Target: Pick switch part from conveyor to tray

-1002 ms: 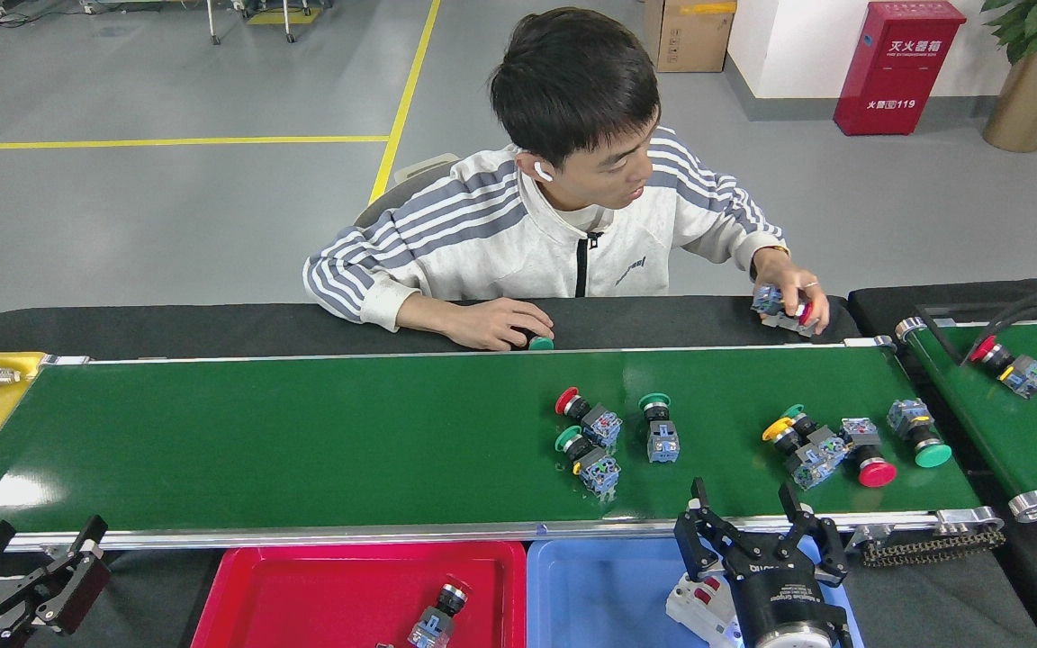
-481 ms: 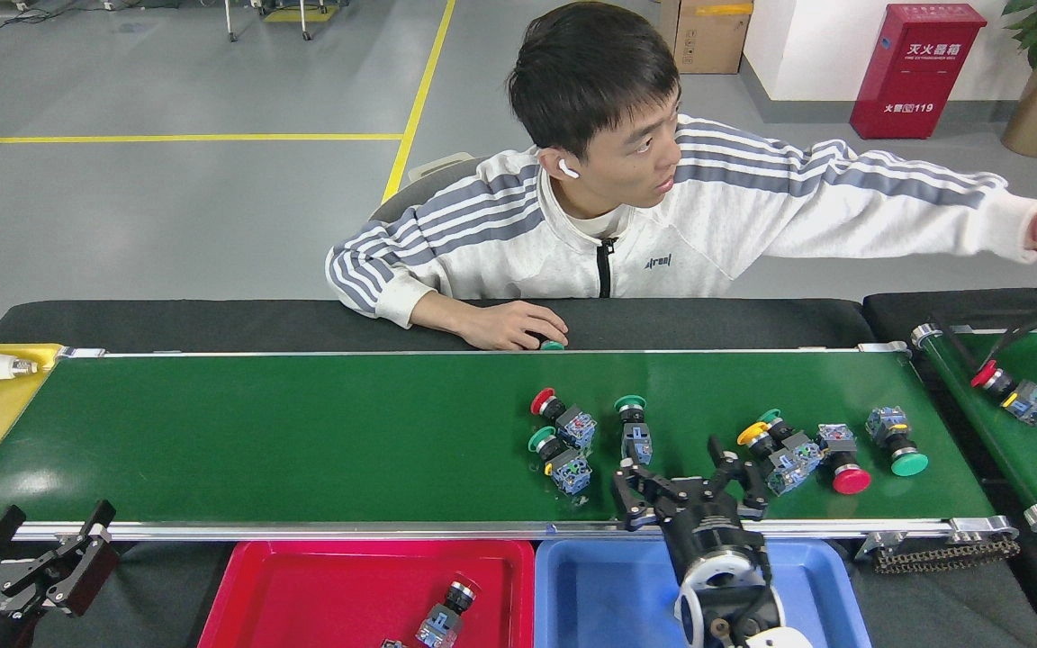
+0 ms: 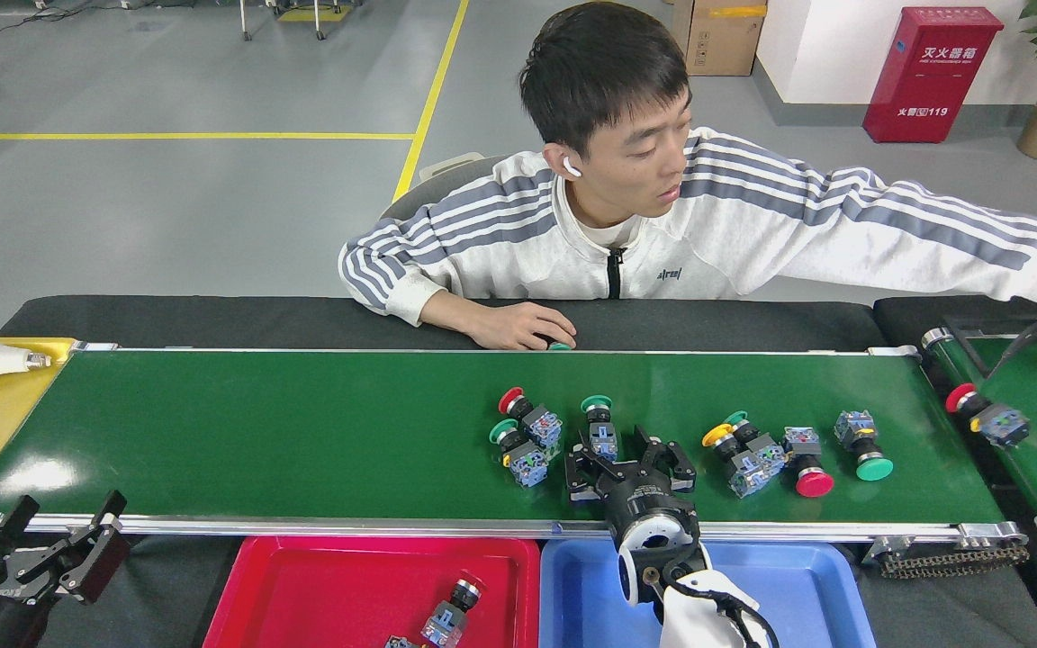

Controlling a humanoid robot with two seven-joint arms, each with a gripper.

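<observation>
One green-capped switch (image 3: 600,427) lies just beyond the right gripper (image 3: 631,468), cap pointing away, body toward it; jaws spread, empty; left gripper (image 3: 50,540), also spread, sits far off.

Black two-fingered right tool (image 3: 631,461), silver ring, white wrist shell

Green conveyor (image 3: 302,432) carries scattered switch parts (image 3: 527,436)

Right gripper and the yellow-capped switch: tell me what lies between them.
Head view: only bare green conveyor lies between the right gripper and the yellow-capped switch.
</observation>
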